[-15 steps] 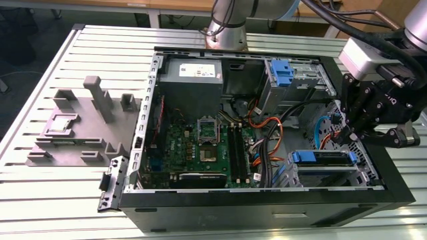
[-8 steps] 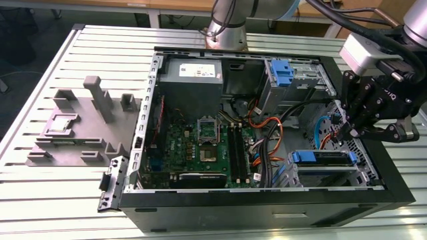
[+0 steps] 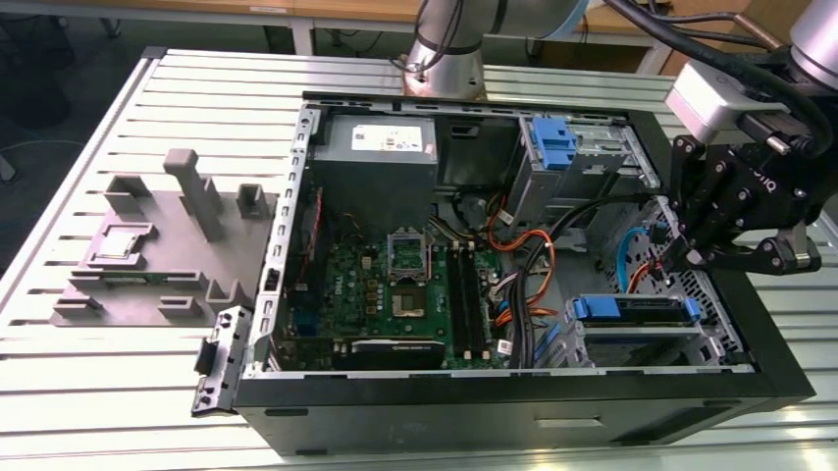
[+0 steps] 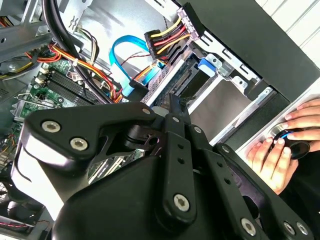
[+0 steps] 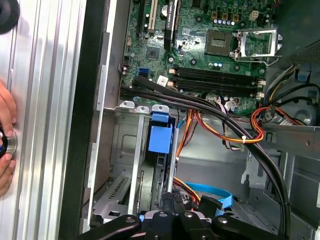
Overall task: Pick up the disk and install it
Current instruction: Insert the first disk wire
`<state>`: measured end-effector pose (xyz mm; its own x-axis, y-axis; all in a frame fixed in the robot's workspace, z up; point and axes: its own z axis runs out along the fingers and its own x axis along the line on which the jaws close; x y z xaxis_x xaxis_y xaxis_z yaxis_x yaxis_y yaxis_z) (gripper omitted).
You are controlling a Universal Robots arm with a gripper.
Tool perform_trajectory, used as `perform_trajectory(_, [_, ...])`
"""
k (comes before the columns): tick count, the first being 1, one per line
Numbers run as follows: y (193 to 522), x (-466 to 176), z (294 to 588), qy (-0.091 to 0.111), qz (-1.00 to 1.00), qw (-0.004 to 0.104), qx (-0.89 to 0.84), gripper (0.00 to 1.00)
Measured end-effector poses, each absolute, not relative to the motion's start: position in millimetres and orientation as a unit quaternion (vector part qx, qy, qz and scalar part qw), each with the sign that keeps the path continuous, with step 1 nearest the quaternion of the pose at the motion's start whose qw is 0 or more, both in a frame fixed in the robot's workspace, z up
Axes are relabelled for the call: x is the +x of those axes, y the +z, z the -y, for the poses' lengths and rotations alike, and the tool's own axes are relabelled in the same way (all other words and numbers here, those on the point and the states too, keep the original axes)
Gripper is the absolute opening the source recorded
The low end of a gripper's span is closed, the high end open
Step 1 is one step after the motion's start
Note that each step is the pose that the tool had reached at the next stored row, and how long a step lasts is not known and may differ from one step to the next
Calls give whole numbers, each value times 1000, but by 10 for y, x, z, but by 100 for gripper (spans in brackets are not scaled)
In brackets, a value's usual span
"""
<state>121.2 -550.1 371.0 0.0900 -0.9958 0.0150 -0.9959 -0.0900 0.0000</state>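
The open computer case [image 3: 524, 392] lies on its side on a slatted metal table [image 3: 78, 412], and the green motherboard [image 3: 392, 285] takes much of its floor. At the far wall of the case sits the grey power supply box [image 3: 373, 147], and near it, towards the exterior view's right, a blue plastic bracket [image 3: 555, 147] is fixed to a grey drive bay. On the table at the exterior view's left stands a grey fixture [image 3: 157, 245] with several upright posts. The black gripper [image 3: 690, 257] hangs over the corner of the case at the exterior view's right, just above the lower drive cage. In the second wrist view its fingers [image 4: 176, 112] come together to a narrow tip, and nothing is seen between them. The disk [image 3: 634, 310] sits in that drive cage with its blue carrier showing; in the first wrist view the disk [image 5: 159, 165] stands on edge inside the cage, close under the gripper. A person's hand [image 4: 280, 155] rests on the table beside the case, touching a small round object.
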Motion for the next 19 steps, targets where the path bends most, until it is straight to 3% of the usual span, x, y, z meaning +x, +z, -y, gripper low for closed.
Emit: perform_trajectory(19, [3705, 1220, 5498, 6, 630, 5, 777, 10])
